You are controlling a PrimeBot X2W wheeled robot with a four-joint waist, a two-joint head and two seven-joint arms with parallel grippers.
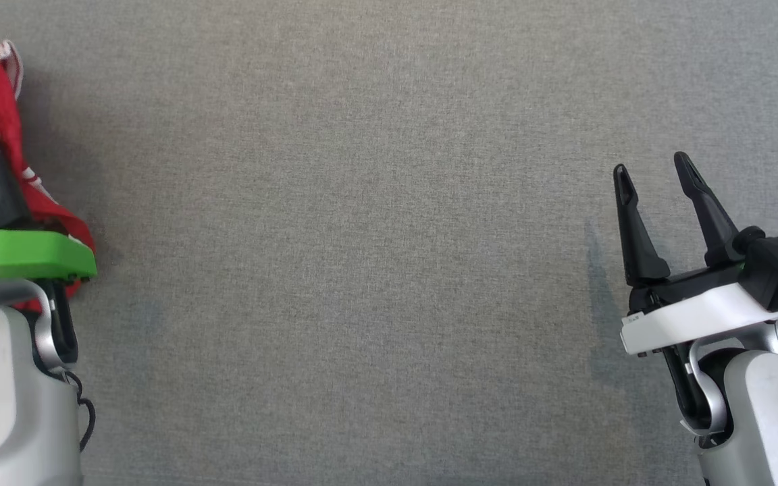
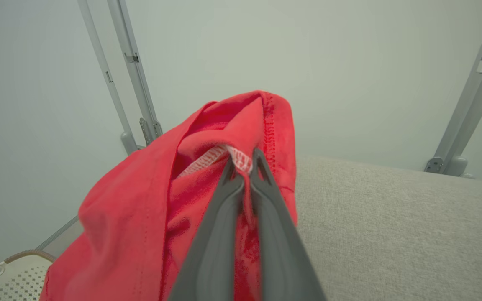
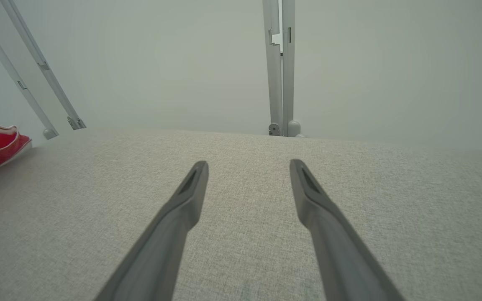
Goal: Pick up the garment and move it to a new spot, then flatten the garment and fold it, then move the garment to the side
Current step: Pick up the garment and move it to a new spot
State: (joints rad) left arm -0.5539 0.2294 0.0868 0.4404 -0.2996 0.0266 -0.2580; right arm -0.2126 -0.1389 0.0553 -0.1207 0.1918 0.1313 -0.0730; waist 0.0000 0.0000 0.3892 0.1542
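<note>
While left claw [image 2: 243,162] pinches garment [image 2: 140,200] | long axis: near-to-far | right claw [image 1: 652,163] agape

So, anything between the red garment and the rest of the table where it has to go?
Nothing visible. The left gripper is shut on the garment at the left of the table; nothing lies between it and the open right gripper.

The garment [image 1: 9,115] lies at the table's [image 1: 362,270] left edge, right hand [image 1: 652,163] well apart rightward.
</note>
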